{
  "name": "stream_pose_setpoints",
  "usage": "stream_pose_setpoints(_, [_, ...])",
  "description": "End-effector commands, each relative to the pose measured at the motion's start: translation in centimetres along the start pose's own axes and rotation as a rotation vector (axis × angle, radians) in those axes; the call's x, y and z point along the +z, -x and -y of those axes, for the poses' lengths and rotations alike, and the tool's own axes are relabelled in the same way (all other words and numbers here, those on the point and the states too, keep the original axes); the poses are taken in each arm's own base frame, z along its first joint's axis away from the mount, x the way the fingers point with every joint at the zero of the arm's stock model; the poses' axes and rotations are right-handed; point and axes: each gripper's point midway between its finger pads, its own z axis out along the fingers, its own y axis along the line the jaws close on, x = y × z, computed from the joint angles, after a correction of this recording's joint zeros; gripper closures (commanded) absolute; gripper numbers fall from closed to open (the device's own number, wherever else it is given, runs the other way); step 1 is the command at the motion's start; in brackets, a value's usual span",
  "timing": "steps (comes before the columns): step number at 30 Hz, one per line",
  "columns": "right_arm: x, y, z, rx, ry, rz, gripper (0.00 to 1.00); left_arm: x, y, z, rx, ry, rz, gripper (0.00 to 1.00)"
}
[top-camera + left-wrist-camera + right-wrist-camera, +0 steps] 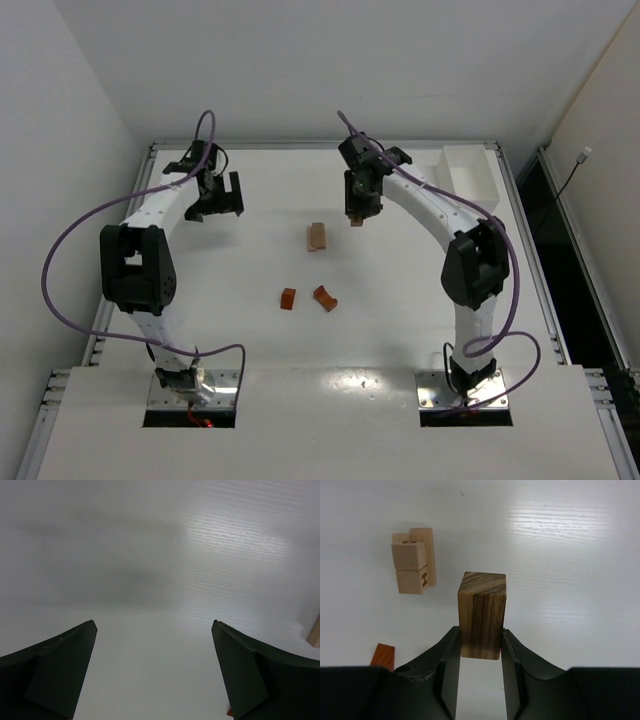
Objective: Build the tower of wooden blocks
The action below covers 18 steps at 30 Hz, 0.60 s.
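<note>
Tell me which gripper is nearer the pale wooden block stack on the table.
Right. The right gripper, shut on a dark-grained block, hangs just right of the pale block stack; the open left gripper sits much farther off on the stack's left.

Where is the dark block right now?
The dark block is clamped in the right tool, just right of the pale stack in the top view.
</note>
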Motion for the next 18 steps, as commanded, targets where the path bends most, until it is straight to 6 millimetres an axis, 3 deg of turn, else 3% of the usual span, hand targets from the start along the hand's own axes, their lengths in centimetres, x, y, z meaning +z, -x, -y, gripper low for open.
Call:
stream_pose_setpoints(1, [-1.1, 0.8, -0.9, 0.138, -0.04, 0.024, 1.0, -1.5, 1.2, -0.7, -0.046, 0.007, 0.061, 0.0])
stream_pose_setpoints(4, [-0.7, 1.7, -2.2, 0.161, -0.025, 0.039, 1.0, -1.4, 0.8, -0.7, -0.045, 0.009, 0.052, 0.0])
stream_pose_setpoints(9, [0.8, 1.3, -5.8, 0.153, 0.008, 0.027, 1.0, -1.4, 0.8, -0.6, -0.045, 0.0, 0.049, 0.0])
stream_pose_setpoints(13, [2.0, 0.0, -7.0, 0.15, 0.005, -0.011, 1.0, -1.4, 0.8, -0.6, -0.045, 0.0, 0.049, 0.0])
stream_pose_setpoints(18, [3.3, 0.1, -8.7, 0.133, 0.079, -0.024, 1.0, -1.2, 0.4, -0.7, -0.044, 0.003, 0.039, 0.0])
